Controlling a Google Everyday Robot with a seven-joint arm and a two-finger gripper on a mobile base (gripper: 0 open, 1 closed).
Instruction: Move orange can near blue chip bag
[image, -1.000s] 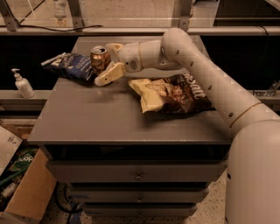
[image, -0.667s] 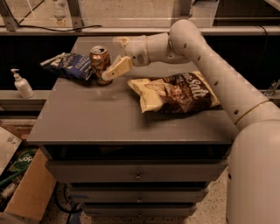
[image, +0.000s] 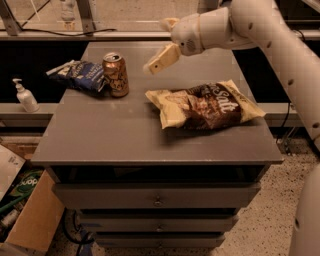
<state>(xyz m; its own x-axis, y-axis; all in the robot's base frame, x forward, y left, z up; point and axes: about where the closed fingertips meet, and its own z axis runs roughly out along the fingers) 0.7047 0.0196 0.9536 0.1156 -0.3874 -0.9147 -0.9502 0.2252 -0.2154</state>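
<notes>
One can (image: 115, 74) upright just beside blue bag (image: 80, 75), goal seemingly met; gripper (image: 160, 45) aloft, jaws apart, empty

You see the orange can (image: 115, 75) as shiny metal, with printed copper sides and a bare silver top. The blue chip bag (image: 80, 76) is crinkled glossy film. The brown bag (image: 207, 105) is wrinkled film too, with a softer shine. The table (image: 125, 135) top looks smooth, matt grey. The gripper (image: 156, 45), in the air above the table near the can, has smooth matt tan fingers (image: 162, 59), spread apart.
</notes>
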